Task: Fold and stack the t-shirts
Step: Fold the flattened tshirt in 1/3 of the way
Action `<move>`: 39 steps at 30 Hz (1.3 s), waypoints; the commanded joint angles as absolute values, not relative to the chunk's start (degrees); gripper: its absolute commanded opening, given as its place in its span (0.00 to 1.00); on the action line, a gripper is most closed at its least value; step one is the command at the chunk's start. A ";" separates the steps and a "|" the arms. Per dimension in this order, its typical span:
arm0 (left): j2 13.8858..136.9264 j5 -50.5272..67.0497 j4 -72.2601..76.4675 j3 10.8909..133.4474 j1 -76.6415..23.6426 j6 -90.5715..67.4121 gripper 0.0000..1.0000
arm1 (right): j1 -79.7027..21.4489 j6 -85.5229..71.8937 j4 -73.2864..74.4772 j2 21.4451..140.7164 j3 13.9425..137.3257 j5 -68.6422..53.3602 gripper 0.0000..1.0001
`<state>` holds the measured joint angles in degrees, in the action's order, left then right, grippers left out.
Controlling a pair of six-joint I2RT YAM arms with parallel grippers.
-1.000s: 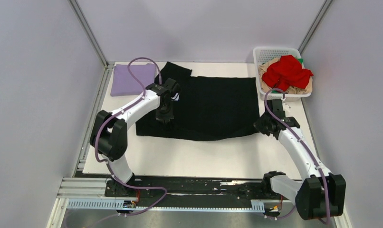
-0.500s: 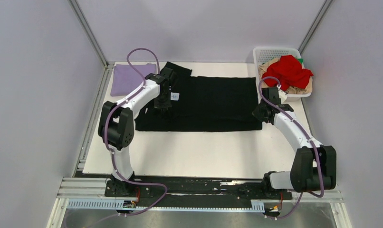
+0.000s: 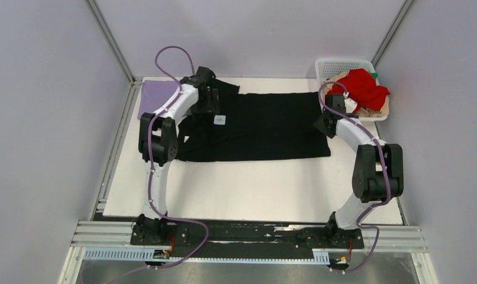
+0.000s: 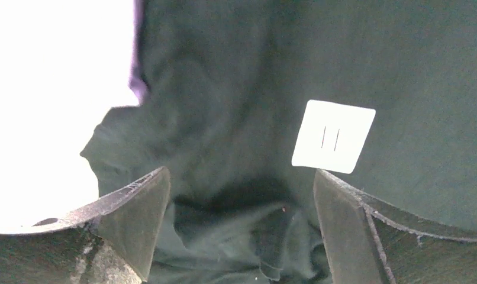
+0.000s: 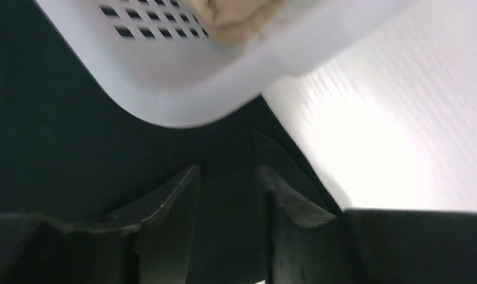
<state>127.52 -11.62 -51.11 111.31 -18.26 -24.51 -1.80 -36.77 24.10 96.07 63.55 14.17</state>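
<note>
The black t-shirt (image 3: pixel 266 127) lies folded in a wide band across the table, its white neck label (image 3: pixel 220 119) facing up. My left gripper (image 3: pixel 210 106) hovers over the shirt's left end, jaws wide open, with bunched black cloth (image 4: pixel 242 231) below them and the label (image 4: pixel 334 136) just ahead. My right gripper (image 3: pixel 321 124) is at the shirt's right edge beside the basket; its jaws (image 5: pixel 227 177) stand apart over flat black cloth (image 5: pixel 58 148). A folded lavender t-shirt (image 3: pixel 153 97) lies at the far left. Red (image 3: pixel 360 89), tan (image 3: pixel 378 109) and green (image 3: pixel 374 75) t-shirts fill the basket.
The white mesh basket (image 3: pixel 342 64) stands at the far right corner, and its rim (image 5: pixel 183 94) looms right in front of my right fingers. White table (image 3: pixel 254 189) shows bare on the near side of the shirt. Grey walls close in on both sides.
Both arms carried the black shirt's near edge toward the back, folding it narrower. Both grippers were shut on the cloth earlier; now their jaws have parted and let it go.
</note>
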 commanded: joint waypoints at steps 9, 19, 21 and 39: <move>107.43 7.29 -33.96 92.89 -13.66 -28.66 1.00 | -3.85 -33.51 19.95 84.31 57.14 7.46 1.00; 103.95 21.67 -17.40 71.23 -16.54 -35.87 1.00 | -6.57 -31.58 8.26 84.74 48.52 -9.41 1.00; 105.76 21.40 -15.41 71.16 -16.75 -36.59 1.00 | -6.57 -31.50 8.00 86.28 49.10 -9.75 1.00; 121.43 15.06 -13.94 94.65 -16.87 -34.67 1.00 | -6.58 -29.88 9.04 87.45 49.50 -5.24 1.00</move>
